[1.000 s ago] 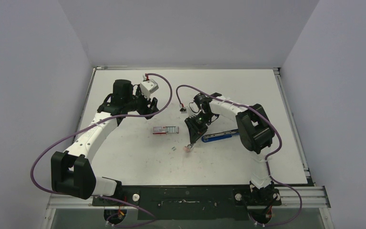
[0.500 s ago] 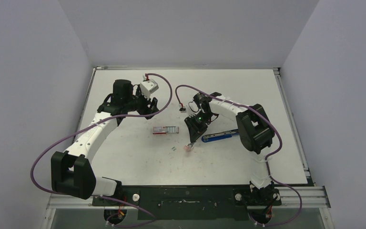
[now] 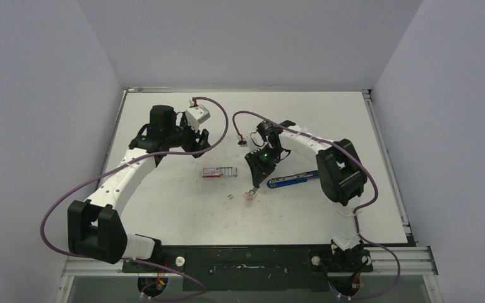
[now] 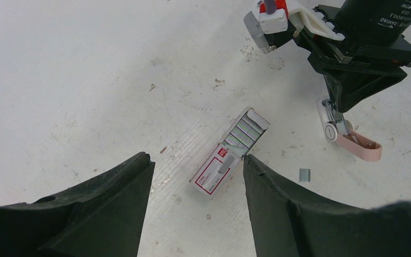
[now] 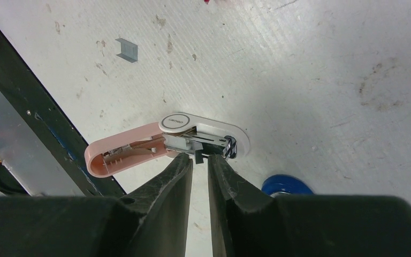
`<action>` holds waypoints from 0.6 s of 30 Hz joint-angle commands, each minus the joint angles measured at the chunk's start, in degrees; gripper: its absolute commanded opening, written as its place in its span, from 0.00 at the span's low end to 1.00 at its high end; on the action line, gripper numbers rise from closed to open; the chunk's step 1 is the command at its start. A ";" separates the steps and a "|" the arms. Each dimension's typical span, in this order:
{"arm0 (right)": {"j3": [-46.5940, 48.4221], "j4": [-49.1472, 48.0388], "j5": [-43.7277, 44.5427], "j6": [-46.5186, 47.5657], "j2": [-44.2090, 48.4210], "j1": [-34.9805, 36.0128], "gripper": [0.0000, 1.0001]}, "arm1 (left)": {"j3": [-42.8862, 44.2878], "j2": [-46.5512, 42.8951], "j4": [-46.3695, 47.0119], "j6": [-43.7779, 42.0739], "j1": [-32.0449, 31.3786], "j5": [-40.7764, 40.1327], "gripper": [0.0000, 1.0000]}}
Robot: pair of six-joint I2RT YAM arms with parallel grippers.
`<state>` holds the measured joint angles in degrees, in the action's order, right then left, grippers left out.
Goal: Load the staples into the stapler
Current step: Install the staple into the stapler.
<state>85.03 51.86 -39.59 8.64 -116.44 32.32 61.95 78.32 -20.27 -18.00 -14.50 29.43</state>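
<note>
— Where was the stapler (image 5: 203, 124)?

— Near the middle of the surface (image 3: 164, 208), a little to the right. It was flipped open, with the pink lid thrown back, a white base and a bare metal rail. The right pincer (image 5: 199, 156) stood over it, closed to a thin slit on that rail. Whether a strip sat between its tips, I couldn't tell.

— And the staples?

— A loose staple strip (image 3: 230, 197) lay just left of the stapler. The staple box (image 4: 214, 171), red and white, lay farther left, its tray slid out with silvery strips showing. The left pincer (image 4: 197, 160) hung on the box's far-left side, partly open and holding nothing.

— Anything in the way?

— A blue tool (image 3: 287, 182) lay just right of the stapler, its right end hidden behind the right arm (image 3: 338, 167).

— The setting?

— A white surface, scuffed and speckled, with pale grey walls (image 3: 246, 44) on three sides.
</note>
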 commanded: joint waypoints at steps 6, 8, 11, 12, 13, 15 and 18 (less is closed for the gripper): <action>1.30 -0.40 0.89 0.99 3.80 0.80 0.20 | 0.50 -1.80 2.60 0.78 0.51 1.68 0.61; 1.34 -0.50 0.82 1.02 4.06 0.95 0.20 | 0.54 -1.78 2.60 0.78 0.48 1.69 0.60; 1.11 -0.68 1.15 1.02 4.40 1.38 0.20 | 0.52 -1.77 2.59 0.82 0.51 1.68 0.61; 0.91 -0.90 1.40 1.01 4.53 1.57 0.20 | 0.51 -1.77 2.60 0.80 0.51 1.70 0.61; 0.73 -1.10 1.60 1.01 4.68 1.74 0.20 | 0.53 -1.77 2.61 0.82 0.46 1.69 0.60; 0.41 -1.59 2.25 1.06 4.97 2.00 0.21 | 0.43 -1.85 2.61 0.82 0.48 1.68 0.60; 0.13 -2.06 3.62 1.15 5.25 2.33 0.21 | 0.41 -1.94 2.60 0.77 0.45 1.64 0.60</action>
<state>85.01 51.46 -38.13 9.15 -115.87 33.93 61.95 78.32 -20.27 -17.96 -14.50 29.45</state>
